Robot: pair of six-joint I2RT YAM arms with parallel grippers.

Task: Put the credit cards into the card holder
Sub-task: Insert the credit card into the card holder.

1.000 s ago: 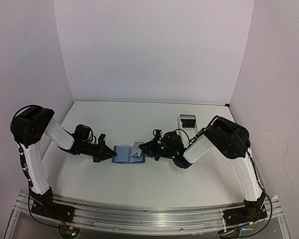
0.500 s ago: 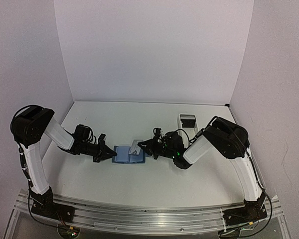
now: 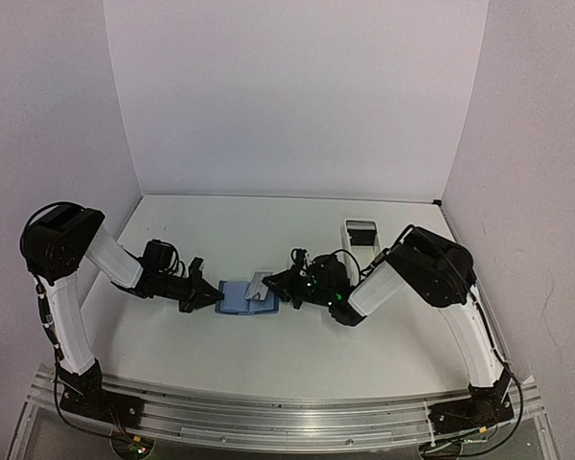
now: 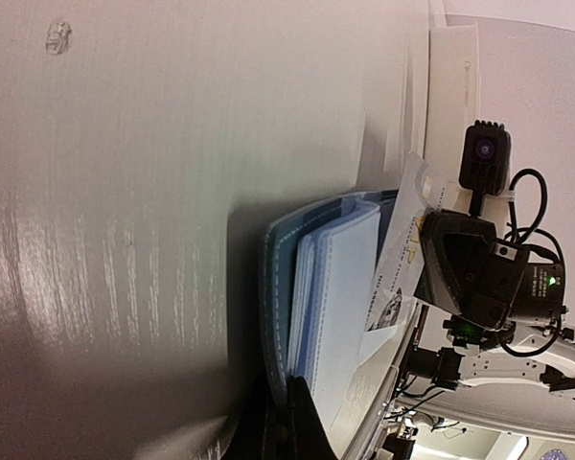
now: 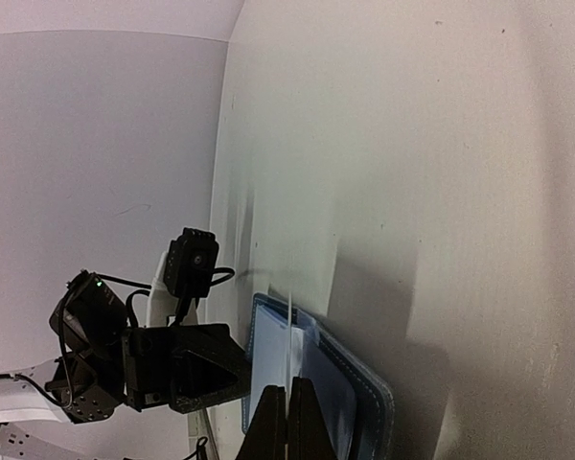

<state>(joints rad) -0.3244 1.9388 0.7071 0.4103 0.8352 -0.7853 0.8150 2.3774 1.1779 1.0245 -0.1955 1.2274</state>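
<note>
The card holder (image 3: 238,299) lies open on the table, dark-blue cover with pale blue pocket pages (image 4: 340,287). My left gripper (image 3: 214,297) is shut on its left edge, pinning the cover and pages (image 4: 289,422). My right gripper (image 3: 275,285) is shut on a pale credit card (image 3: 260,286), held edge-on above the open pages (image 5: 291,340). In the left wrist view the card (image 4: 402,244) tilts over the holder's right half, its lower part against the pages. The holder's cover also shows in the right wrist view (image 5: 364,402).
A long white rectangular tray (image 3: 360,236) stands behind the right arm near the back right. The white back wall and side walls enclose the table. The left arm's camera and gripper (image 5: 177,350) face the right gripper across the holder.
My right gripper has moved slightly left with the card, still over the holder's open pages. The left gripper has stayed put on the holder.
</note>
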